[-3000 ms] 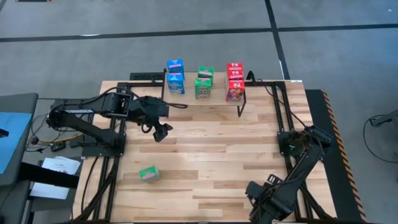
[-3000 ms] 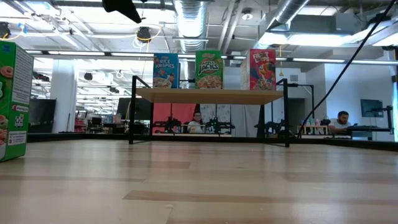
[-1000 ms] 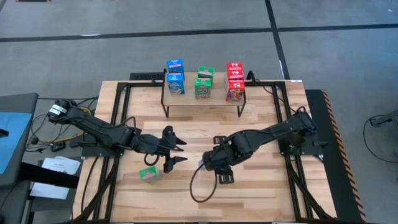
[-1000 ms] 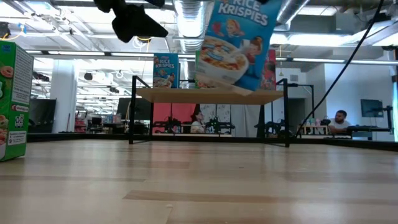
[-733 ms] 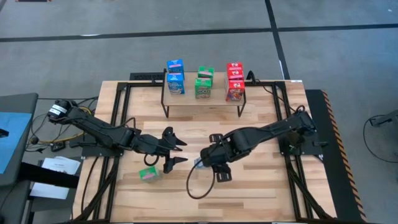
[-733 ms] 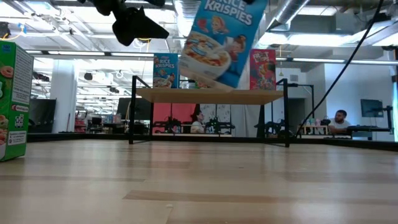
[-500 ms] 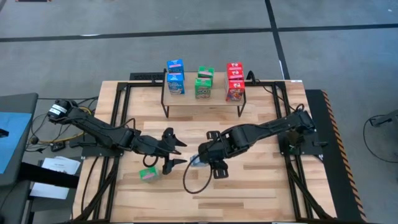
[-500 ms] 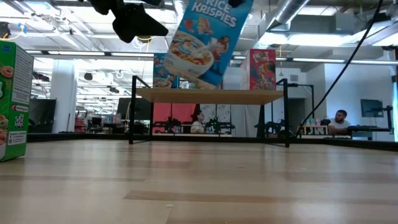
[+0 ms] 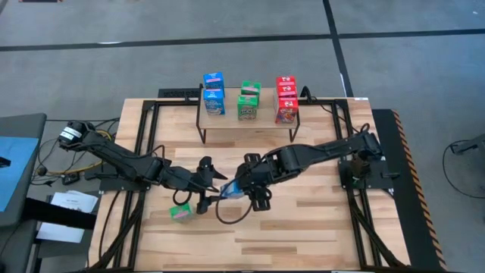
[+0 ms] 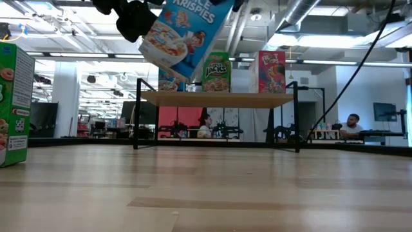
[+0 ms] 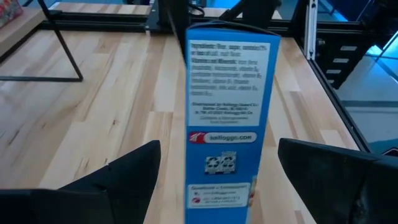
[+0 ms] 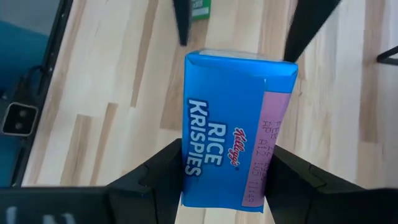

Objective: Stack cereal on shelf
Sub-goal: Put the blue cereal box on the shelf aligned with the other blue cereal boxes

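Mid-handover, by the look of it: blue rectangular cardboard cereal box (image 9: 233,190) clamped in the right end effector (image 12: 224,163), held tilted above the light-wood plank surface (image 9: 303,220), between the spread-apart fingers of the left end effector (image 11: 214,168). Next, probably closing the left fingers (image 11: 127,171) on the box before releasing. Light-wood shelf on thin black legs (image 10: 219,99) well beyond, already carrying boxes; green cardboard box (image 9: 180,212) lying just beside the left end effector.

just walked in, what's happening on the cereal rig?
The right gripper holds a blue cereal box in the air over mid-table, presenting it between the open fingers of the left gripper, which hasn't closed on it. A green box stands on the table near the left arm. The shelf already carries blue, green and red stacks.
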Robot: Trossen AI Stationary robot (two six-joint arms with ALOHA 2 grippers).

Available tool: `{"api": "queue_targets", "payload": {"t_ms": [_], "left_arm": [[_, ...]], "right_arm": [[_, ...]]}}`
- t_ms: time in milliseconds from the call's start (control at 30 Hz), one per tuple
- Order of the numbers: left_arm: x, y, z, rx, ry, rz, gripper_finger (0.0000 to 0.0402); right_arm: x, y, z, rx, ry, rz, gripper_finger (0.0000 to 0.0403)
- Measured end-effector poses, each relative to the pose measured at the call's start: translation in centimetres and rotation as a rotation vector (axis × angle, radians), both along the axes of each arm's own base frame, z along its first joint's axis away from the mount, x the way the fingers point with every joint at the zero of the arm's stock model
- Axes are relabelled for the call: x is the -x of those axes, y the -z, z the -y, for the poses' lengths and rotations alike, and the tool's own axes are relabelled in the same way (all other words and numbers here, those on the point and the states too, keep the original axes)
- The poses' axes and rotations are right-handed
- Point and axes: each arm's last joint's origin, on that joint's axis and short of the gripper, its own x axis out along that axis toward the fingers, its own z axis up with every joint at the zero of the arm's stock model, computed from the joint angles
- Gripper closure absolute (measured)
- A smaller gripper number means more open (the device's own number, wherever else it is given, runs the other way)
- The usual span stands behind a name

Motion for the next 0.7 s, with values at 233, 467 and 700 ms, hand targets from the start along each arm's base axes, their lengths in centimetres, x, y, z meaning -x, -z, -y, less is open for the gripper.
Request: {"api": "queue_targets", "payload": {"t_ms": [233,467,700], "left_arm": [[0.0,0.1,0.0,-0.003,-0.001,-0.009,0.0088],[0.0,0.1,0.0,0.0,-0.005,-0.008,0.0088],[0.0,0.1,0.0,-0.001,-0.004,-0.008,0.0122]], "right_arm": [[-0.4,-0.2,0.4,-0.015,0.009,0.036,0.0188],[-0.5,-1.2,0.3,-0.039,0.001,0.069,0.0188],[-0.5,-2.6,0.3,-0.049,0.002,0.113,0.0188]]}}
